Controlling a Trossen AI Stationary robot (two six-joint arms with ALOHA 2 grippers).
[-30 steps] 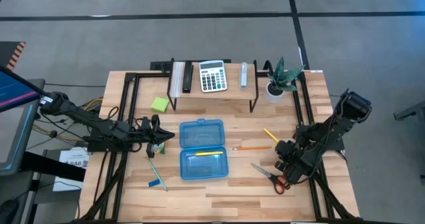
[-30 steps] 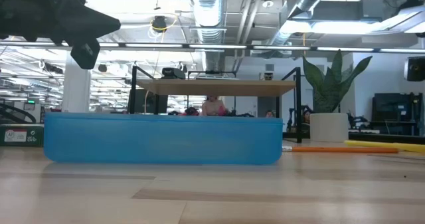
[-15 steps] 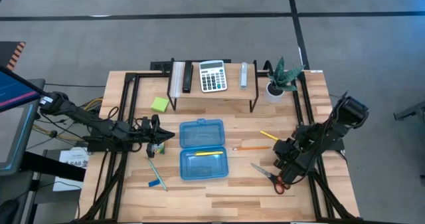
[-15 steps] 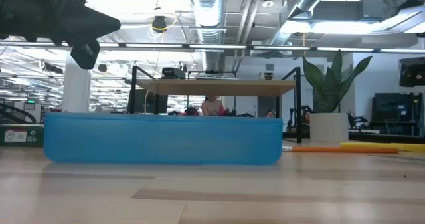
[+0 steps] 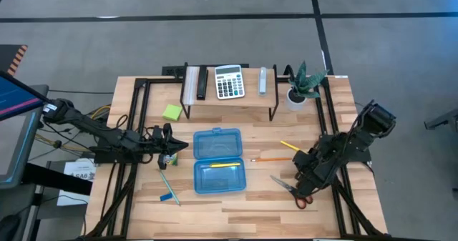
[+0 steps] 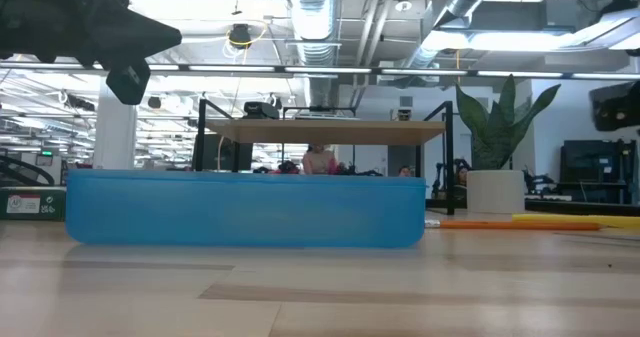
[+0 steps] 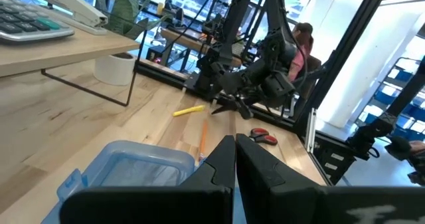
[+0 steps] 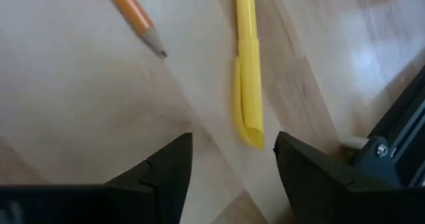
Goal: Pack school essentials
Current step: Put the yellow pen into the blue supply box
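Landmark: blue case (image 5: 219,161), lying open on the tabletop (image 5: 250,202), one yellow pencil inside.

Right gripper (image 5: 303,171): I see its jaws spread, empty, right of the case, above the yellow pen (image 8: 246,71) and orange pencil (image 8: 133,18); red-handled scissors (image 5: 293,190) beside.

Left gripper (image 5: 170,146): jaws pressed together, just left of the case; sticky-note pad (image 5: 171,112) beyond.

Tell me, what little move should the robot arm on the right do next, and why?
Probably lower the right gripper straight down and close on the yellow pen. Its fingers are open and the pen's end lies in the gap between them, on the table beside the orange pencil. The blue case lies open, ready for it. The left gripper waits shut by the case.
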